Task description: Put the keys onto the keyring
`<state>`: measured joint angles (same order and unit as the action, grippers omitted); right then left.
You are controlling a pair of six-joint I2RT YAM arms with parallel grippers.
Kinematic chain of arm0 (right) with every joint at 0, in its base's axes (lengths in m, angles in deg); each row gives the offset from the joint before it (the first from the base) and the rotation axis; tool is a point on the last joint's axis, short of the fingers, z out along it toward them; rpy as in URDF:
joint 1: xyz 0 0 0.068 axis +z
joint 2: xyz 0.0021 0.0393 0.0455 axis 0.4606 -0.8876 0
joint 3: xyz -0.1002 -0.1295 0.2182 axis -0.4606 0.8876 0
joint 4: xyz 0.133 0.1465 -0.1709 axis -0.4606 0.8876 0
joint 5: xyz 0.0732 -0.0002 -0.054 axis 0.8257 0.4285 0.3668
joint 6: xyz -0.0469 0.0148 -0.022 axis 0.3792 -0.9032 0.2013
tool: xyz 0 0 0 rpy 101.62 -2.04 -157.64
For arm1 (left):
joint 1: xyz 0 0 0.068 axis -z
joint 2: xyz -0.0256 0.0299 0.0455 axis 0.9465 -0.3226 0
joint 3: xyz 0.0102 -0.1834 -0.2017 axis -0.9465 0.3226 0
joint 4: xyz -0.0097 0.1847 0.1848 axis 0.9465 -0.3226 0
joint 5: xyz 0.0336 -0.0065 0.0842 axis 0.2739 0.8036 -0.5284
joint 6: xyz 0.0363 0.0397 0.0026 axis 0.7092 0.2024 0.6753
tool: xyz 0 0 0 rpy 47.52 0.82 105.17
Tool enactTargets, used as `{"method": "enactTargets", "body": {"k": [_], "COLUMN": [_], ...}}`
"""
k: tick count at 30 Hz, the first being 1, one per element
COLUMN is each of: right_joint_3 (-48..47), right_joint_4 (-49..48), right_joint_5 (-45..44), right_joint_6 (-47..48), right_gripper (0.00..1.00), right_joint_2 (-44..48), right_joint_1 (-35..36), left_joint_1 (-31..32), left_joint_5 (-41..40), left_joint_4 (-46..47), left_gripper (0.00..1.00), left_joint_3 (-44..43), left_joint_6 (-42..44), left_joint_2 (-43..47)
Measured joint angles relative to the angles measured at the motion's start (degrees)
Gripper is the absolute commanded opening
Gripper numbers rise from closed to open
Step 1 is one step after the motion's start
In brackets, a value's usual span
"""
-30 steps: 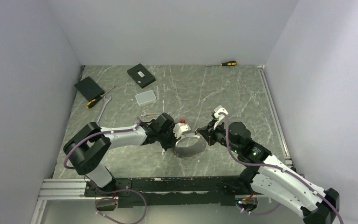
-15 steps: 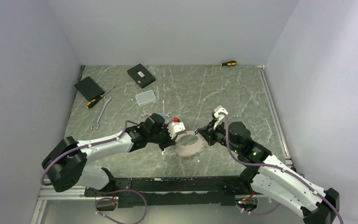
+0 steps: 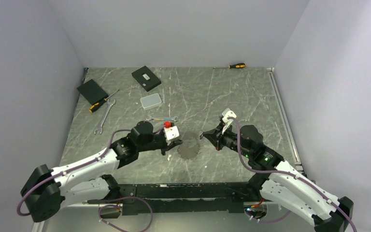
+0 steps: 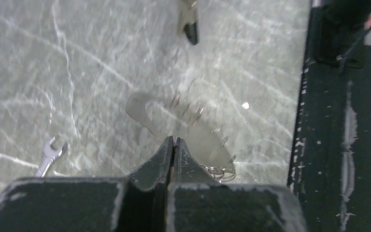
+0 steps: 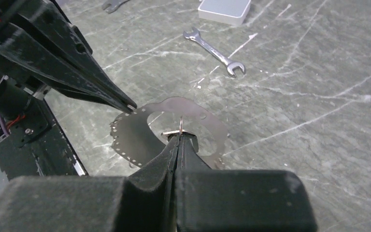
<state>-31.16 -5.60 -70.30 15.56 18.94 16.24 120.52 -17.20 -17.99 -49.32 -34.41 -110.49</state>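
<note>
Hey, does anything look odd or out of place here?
Nothing spilled or broken. The keyring looks askew: the right pincer nips a small ring clear of it, the left pincer touches its rim, and it seems tilted.

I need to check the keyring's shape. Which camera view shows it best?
Right wrist: the keyring is sharp and close, its curved silvery band and edge holes visible. Left wrist blurs it; top external shows only a small grey smudge.

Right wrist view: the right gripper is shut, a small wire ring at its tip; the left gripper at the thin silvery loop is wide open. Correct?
No: the left gripper is shut, its tip at the thin silvery loop; the right wrist view shows this.
</note>
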Motion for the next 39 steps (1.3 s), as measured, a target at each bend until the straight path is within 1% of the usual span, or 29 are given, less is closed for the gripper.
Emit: {"method": "enactTargets", "body": {"k": [5, 8, 14, 21, 29, 39], "right_joint_3": [-1.27, -1.81, -4.48, -5.16, -6.01, -6.01], "right_joint_4": [-0.02, -0.02, 0.70, 0.83, 1.31, 2.05], "right_joint_5": [4.28, 8.02, 14.95, 21.70, 24.35, 24.61], "right_joint_6": [2.86, 5.16, 9.64, 12.85, 15.08, 17.25], "right_gripper": [0.00, 0.00, 0.00, 0.00, 0.00, 0.00], "right_joint_2": [0.74, 1.27, 1.25, 3.76, 4.11, 4.00], "right_joint_1": [0.00, 0.00, 0.00, 0.00, 0.00, 0.04], "left_joint_1": [0.09, 0.09, 0.09, 0.09, 0.09, 0.09], "left_joint_5": [6.36, 10.64, 16.46, 21.59, 25.64, 28.11], "left_joint_4": [1.79, 2.67, 1.55, -2.36, -5.97, -7.06], "left_gripper": [0.00, 0.00, 0.00, 0.00, 0.00, 0.00], "left_joint_3": [0.59, 0.59, -1.09, -5.66, -9.18, -11.02], "left_joint_6": [1.49, 3.23, 7.10, 17.16, 24.28, 27.74], "left_joint_2": [6.75, 8.98, 8.96, 10.08, 9.75, 8.15]}}
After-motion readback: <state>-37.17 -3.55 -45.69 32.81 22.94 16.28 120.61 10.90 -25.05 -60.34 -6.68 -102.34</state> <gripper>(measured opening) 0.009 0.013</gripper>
